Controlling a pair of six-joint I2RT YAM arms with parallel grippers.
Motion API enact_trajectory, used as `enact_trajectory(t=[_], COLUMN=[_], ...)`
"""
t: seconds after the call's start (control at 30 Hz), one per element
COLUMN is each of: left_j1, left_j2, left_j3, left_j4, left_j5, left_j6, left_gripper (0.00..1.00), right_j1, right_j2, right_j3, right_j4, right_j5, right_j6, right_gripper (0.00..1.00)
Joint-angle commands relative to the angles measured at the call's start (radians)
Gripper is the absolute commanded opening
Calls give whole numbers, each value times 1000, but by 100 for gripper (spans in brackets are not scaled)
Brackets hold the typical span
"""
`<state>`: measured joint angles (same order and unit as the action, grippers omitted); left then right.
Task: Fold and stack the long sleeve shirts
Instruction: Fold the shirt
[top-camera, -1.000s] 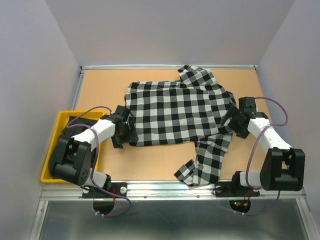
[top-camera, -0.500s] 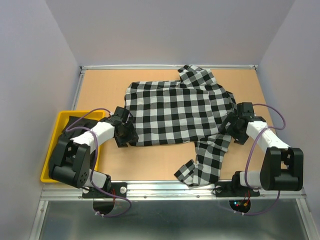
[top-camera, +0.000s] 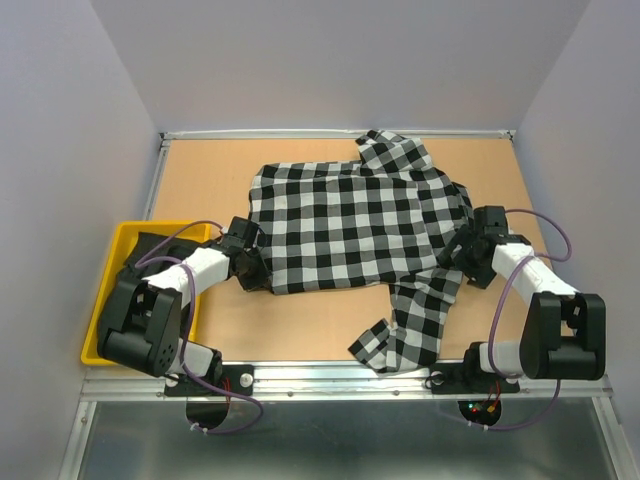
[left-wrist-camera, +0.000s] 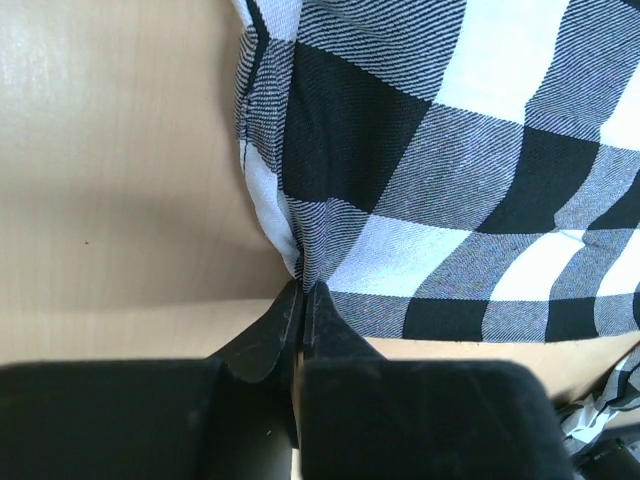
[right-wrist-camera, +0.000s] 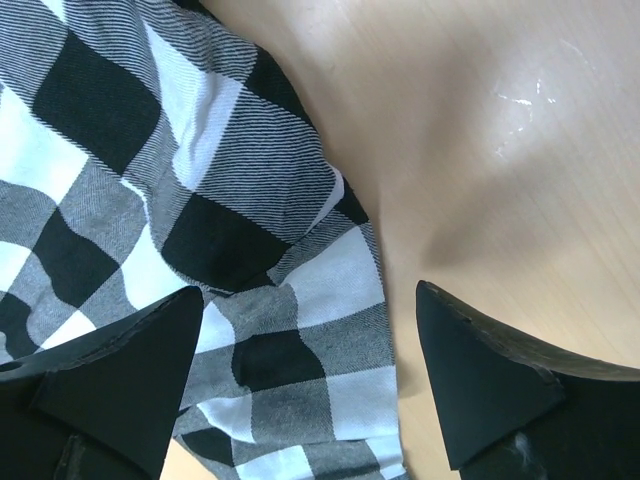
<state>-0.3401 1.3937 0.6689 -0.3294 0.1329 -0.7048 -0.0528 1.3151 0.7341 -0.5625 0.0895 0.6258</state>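
The black-and-white check shirt (top-camera: 350, 225) lies spread flat on the wooden table. One sleeve (top-camera: 405, 325) trails toward the near edge, and the other is bunched at the far side (top-camera: 395, 155). My left gripper (top-camera: 256, 272) is shut on the shirt's near-left edge. In the left wrist view its jaws (left-wrist-camera: 301, 292) pinch a fold of the check cloth (left-wrist-camera: 450, 150). My right gripper (top-camera: 463, 250) is open at the shirt's right edge. In the right wrist view its fingertips (right-wrist-camera: 310, 295) straddle the cloth's edge (right-wrist-camera: 300, 330) without touching it. Something black (top-camera: 160, 243) lies in the tray, mostly hidden by my left arm.
A yellow tray (top-camera: 110, 300) sits on the table's left side beside my left arm. A metal rail (top-camera: 340, 133) borders the table's far edge, with grey walls on three sides. Bare wood (top-camera: 300, 320) shows between the shirt's hem and the near edge.
My left gripper has closed from open onto the shirt's near-left edge and dropped lower. My right gripper has moved in toward the shirt's right edge, its jaws slightly narrower.
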Motion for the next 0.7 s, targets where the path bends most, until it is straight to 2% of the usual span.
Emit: enact_trajectory(t=[0.0, 0.03, 0.3, 0.5, 0.53, 0.63, 0.67], left_j1=[-7, -7, -7, -7, -5, -5, -5], left_j2=[-1, -10, -42, -47, -50, -55, -55], left_j3=[-32, -26, 11, 21, 29, 43, 53], left_j4=[-34, -40, -108, -129, -134, -154, -158], left_j5=[-3, -9, -50, -59, -61, -82, -91], left_j6=[13, 18, 51, 59, 62, 67, 73], left_gripper=[3, 0, 0, 0, 0, 0, 0], right_j1=[-7, -7, -7, -7, -7, -7, -7], right_j2=[13, 21, 76, 66, 49, 29, 20], right_j3=[-44, -47, -85, -101, -104, -101, -95], right_j4=[56, 70, 119, 118, 118, 115, 113], right_j5=[-4, -14, -43, -59, -59, -48, -47], right_j6=[12, 9, -6, -15, -15, -18, -18], right_gripper=[91, 91, 80, 51, 38, 26, 17])
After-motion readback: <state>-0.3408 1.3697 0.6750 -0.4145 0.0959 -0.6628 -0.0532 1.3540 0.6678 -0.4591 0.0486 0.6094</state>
